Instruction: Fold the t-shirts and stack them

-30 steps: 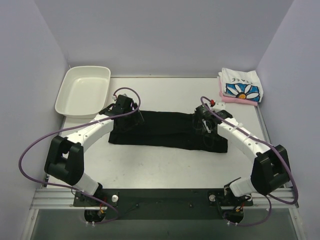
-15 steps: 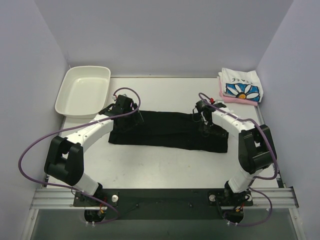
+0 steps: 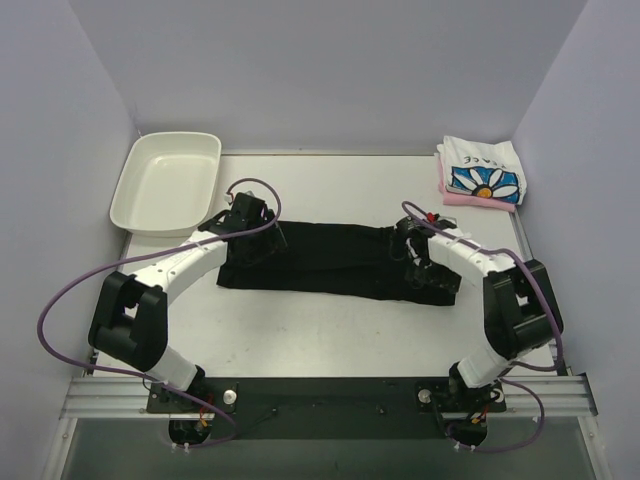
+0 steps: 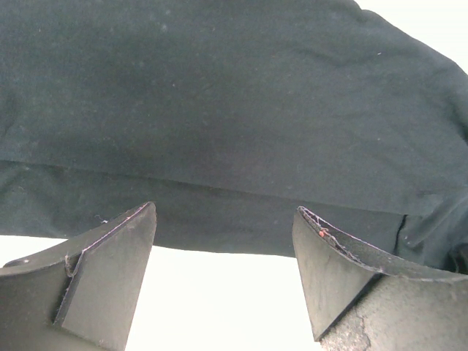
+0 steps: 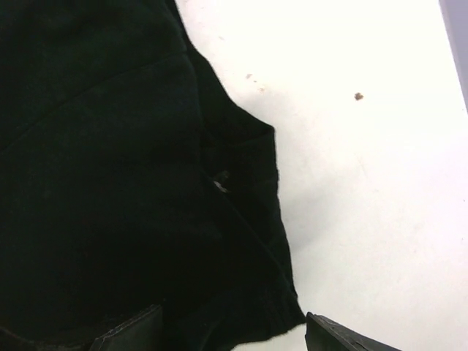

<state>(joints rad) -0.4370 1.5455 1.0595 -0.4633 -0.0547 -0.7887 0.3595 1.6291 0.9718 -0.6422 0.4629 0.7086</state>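
1. Top external view:
   - The black t-shirt [image 3: 335,262] lies as a long folded strip across the middle of the table [image 3: 330,330].
   - The left gripper [image 3: 250,235] sits over its 9 o'clock end and the right gripper [image 3: 415,262] over its 3 o'clock end.
   - At 1 o'clock, the daisy-print t-shirt [image 3: 483,172] lies folded on the pink t-shirt [image 3: 478,200]. The dark lettering above the flower is too small to read.
   - A white tray [image 3: 165,180] sits at 10 o'clock.
2. Left wrist view:
   - The left gripper [image 4: 223,219] has its jaws spread wide and grips nothing.
   - The black t-shirt [image 4: 219,110] fills the view from 9 to 3 o'clock, its hem just past the fingertips.
3. Right wrist view:
   - The right gripper [image 5: 230,333] is also spread, with nothing clamped.
   - The black t-shirt [image 5: 102,183] covers the 9 o'clock side.
   - A small white tag [image 5: 220,183] shows near centre, with no legible print.
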